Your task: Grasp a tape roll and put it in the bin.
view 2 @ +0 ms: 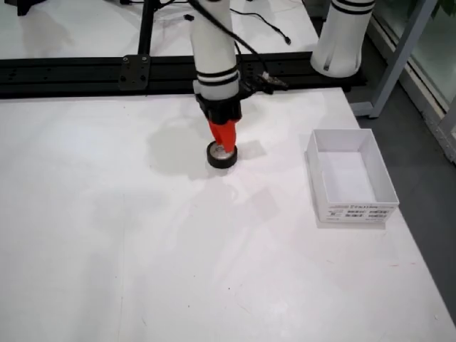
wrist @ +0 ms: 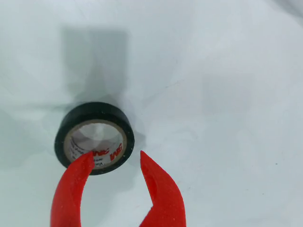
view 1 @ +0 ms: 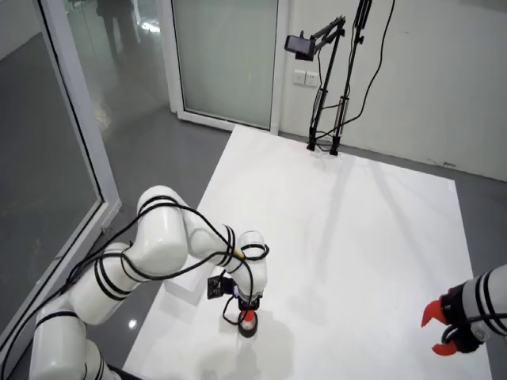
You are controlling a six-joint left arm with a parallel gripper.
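A black tape roll (wrist: pixel 94 138) with a white printed core lies flat on the white surface. In the wrist view my red gripper (wrist: pixel 116 154) is open. Its left fingertip (wrist: pixel 86 159) is over the roll's hole and the right fingertip (wrist: pixel 143 157) is outside the roll, so the jaws straddle the roll's near right wall. In the table view the gripper (view 2: pixel 224 139) points straight down onto the roll (view 2: pixel 221 157). The white bin (view 2: pixel 376 184) stands open and empty to the right of it. In the room view the gripper (view 1: pixel 248 317) is low over the roll (view 1: pixel 249 328).
A black rail (view 2: pixel 85 71) runs along the table's far edge. A second white arm base (view 2: pixel 342 35) stands at the back right. A second arm's red gripper (view 1: pixel 442 328) hangs still at the room view's right edge. A camera stand (view 1: pixel 325 87) stands at the far side.
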